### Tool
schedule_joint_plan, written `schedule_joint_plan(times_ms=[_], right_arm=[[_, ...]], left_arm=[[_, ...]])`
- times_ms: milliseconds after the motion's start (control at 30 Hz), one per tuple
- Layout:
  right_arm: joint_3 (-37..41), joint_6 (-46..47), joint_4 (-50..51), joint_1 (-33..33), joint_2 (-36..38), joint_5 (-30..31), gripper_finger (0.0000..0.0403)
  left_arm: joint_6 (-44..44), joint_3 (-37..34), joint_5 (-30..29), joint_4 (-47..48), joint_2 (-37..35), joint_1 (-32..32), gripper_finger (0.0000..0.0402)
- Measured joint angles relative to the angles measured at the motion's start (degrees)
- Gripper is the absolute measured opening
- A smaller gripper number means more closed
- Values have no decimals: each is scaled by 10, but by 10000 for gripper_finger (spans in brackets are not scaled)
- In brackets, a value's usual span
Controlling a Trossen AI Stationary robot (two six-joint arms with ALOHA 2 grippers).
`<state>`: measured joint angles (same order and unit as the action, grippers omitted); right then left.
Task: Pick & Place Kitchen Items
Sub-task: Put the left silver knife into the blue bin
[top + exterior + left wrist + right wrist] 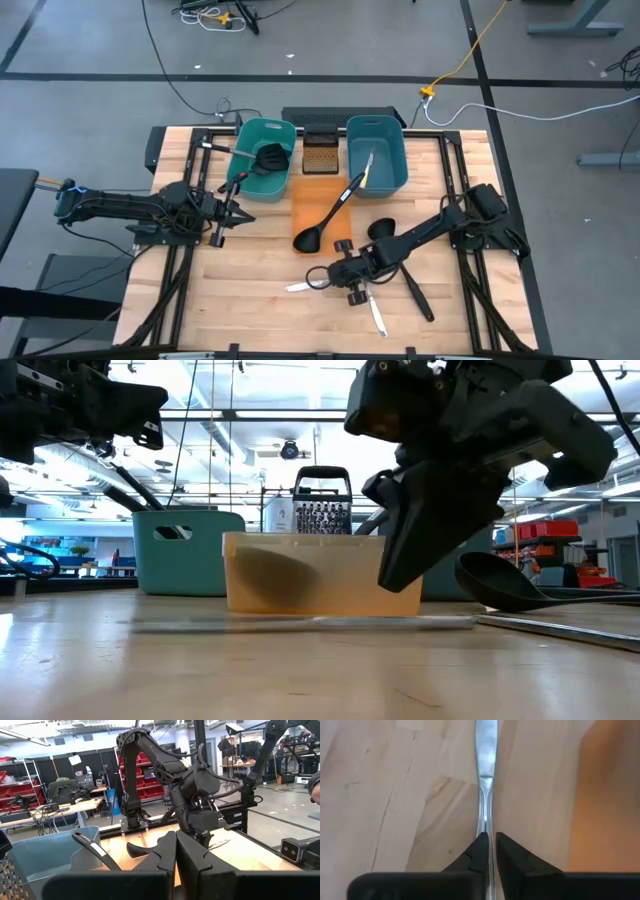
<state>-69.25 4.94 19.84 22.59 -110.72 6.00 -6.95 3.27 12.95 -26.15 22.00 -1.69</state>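
A silver knife [486, 750] lies lengthwise below the fingers of my right gripper [490, 837], which is nearly shut above it. In the high view this gripper [318, 278] is near the table's front middle, and the knife's blade [298, 287] points toward the table's left. My left gripper [238, 213] is shut and holds nothing, hovering at the table's left beside the left teal tub [250, 135]. A black ladle [325, 215] rests in the orange tub [305, 190]. A black spatula [268, 157] lies in the left teal tub, and a knife [368, 165] lies in the right teal tub [395, 150]. My right gripper is over the knife's slim handle [486, 827], not gripping it. The fingers slant down from the table's right and run along the knife, with the blade sticking out ahead of them. The blade lies on the table.
A metal grater [319, 152] stands between the two teal tubs. On the table to the right of my right gripper lie a black ladle [385, 232] and another knife [376, 315]. The low view shows a silver knife [300, 623] along the tabletop. The wooden top's near left is bare.
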Motion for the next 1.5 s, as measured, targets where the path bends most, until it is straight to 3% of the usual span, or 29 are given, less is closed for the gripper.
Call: schedule_joint_plan(times_ms=[167, 300, 633, 800, 1133, 1500], right_arm=[[0, -3, -2, 0, 0, -7, 19], [-1, 24, -5, -2, 0, -26, 29], [-2, 68, 45, -2, -18, -20, 187], [-2, 69, 50, -3, -21, -30, 225], [23, 86, 31, 0, -39, -35, 185], [27, 98, 26, 33, -23, -90, 144]], left_arm=[[0, 0, 0, 0, 0, 0, 14], [0, 0, 0, 0, 0, 0, 14], [3, 0, 1, 0, 0, 0, 14], [3, 0, 9, 0, 0, 0, 14], [3, 0, 9, 0, 0, 0, 14], [3, 0, 9, 0, 0, 0, 14]])
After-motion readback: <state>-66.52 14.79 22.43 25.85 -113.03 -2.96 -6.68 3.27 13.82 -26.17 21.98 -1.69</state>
